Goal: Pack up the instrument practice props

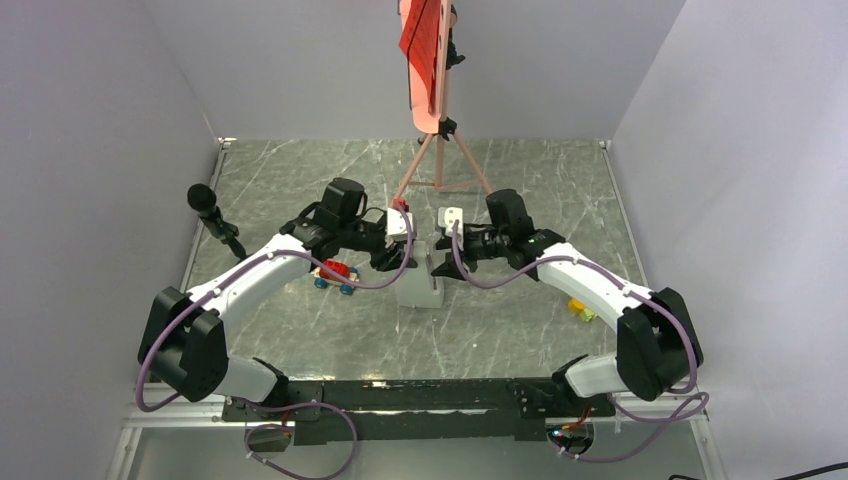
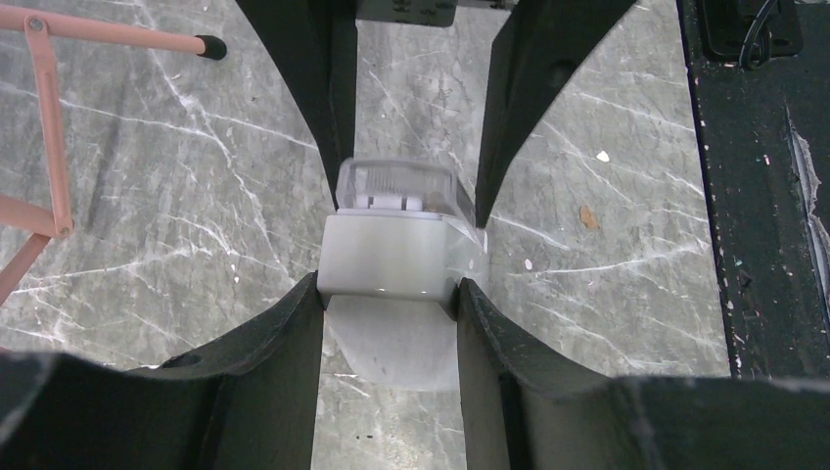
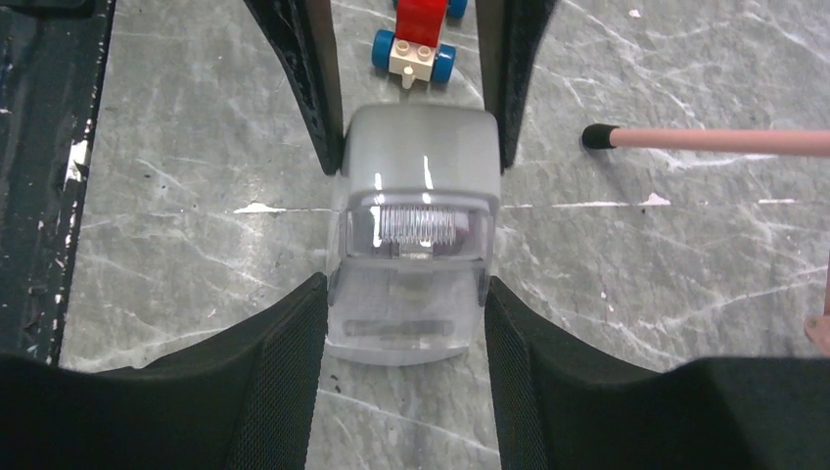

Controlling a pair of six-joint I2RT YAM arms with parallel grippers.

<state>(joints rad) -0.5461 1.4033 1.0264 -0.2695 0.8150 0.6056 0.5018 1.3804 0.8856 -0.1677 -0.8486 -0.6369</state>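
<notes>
The small grey-white metronome (image 1: 418,285) stands on the marble floor between both arms. My left gripper (image 2: 391,289) is shut on its opaque white half (image 2: 391,255), a finger pressed on either side. From the opposite side my right gripper (image 3: 404,284) is shut on its clear half (image 3: 406,294), where a spring shows inside. The salmon-pink music stand (image 1: 437,150) rises behind on its tripod. A red sheet of notes (image 1: 420,35) rests on its desk. One tripod leg (image 2: 117,37) lies beyond my left gripper, and another leg (image 3: 714,140) lies beyond my right gripper.
A small red toy car with blue wheels (image 1: 335,272) sits just left of the metronome, also seen beyond it as the car (image 3: 419,39). A black microphone (image 1: 213,218) stands at the left wall. A yellow-green piece (image 1: 580,309) lies under the right arm. The black base rail (image 1: 420,395) runs along the near edge.
</notes>
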